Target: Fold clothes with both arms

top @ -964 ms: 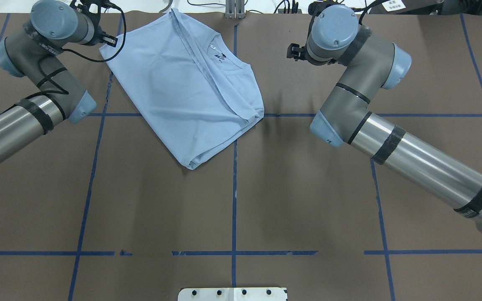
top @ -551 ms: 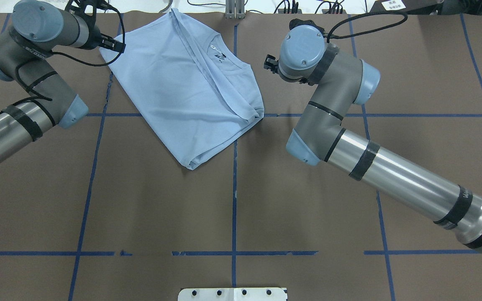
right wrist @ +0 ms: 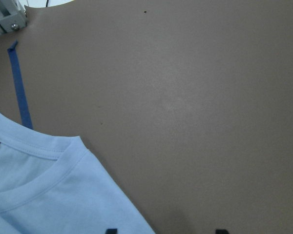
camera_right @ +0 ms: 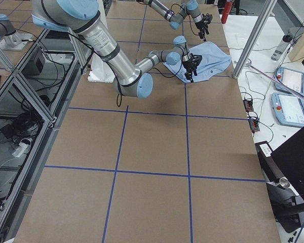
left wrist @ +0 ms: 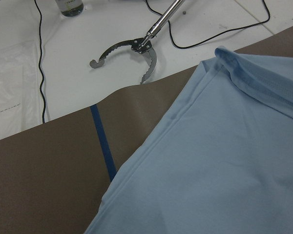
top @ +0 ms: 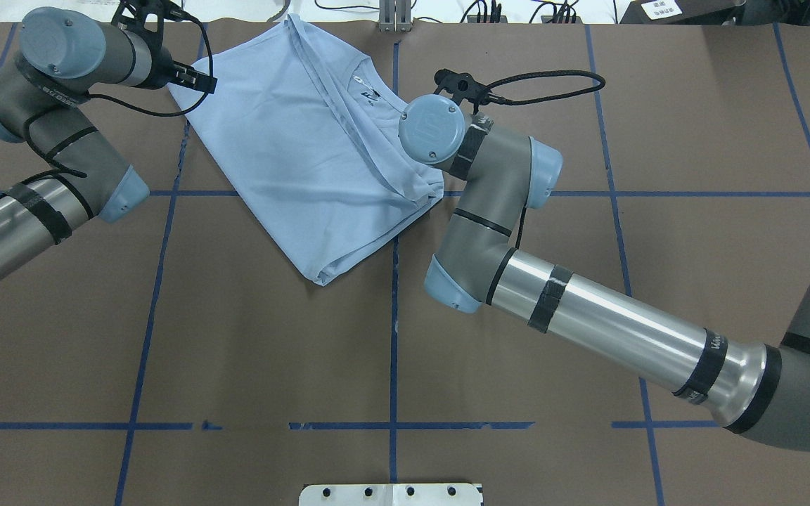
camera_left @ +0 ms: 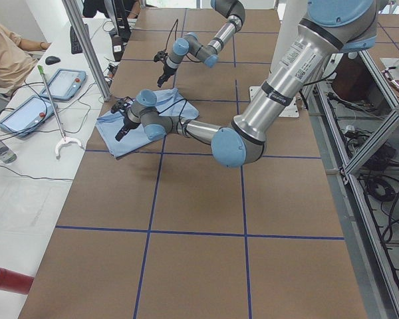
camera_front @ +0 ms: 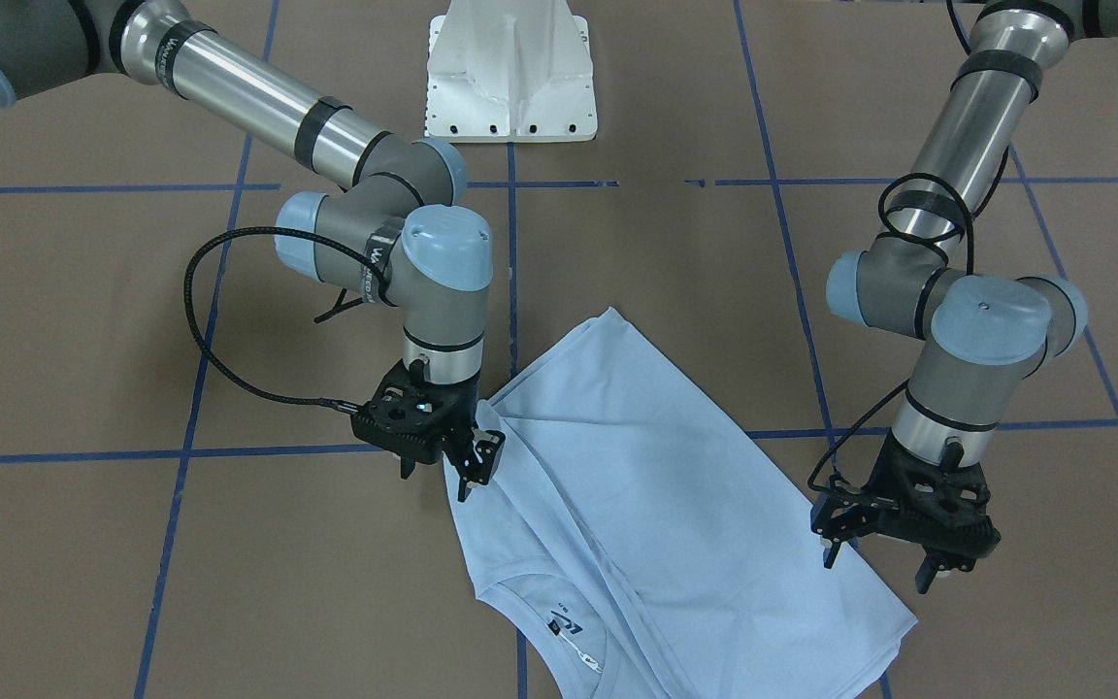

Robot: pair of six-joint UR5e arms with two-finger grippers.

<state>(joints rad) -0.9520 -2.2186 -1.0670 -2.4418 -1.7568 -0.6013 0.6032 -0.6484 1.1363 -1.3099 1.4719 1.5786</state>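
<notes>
since a second ago the left gripper [camera_front: 872, 573] has barely shifted at the 10 o'clock corner of the shirt [top: 306, 147]; the right gripper [camera_front: 447, 471] has swung in to its 3 o'clock edge. both hang released, empty. the shirt lies at 12 o'clock on the table [top: 236, 351], folded crosswise; a lengthwise fold seems left.
</notes>
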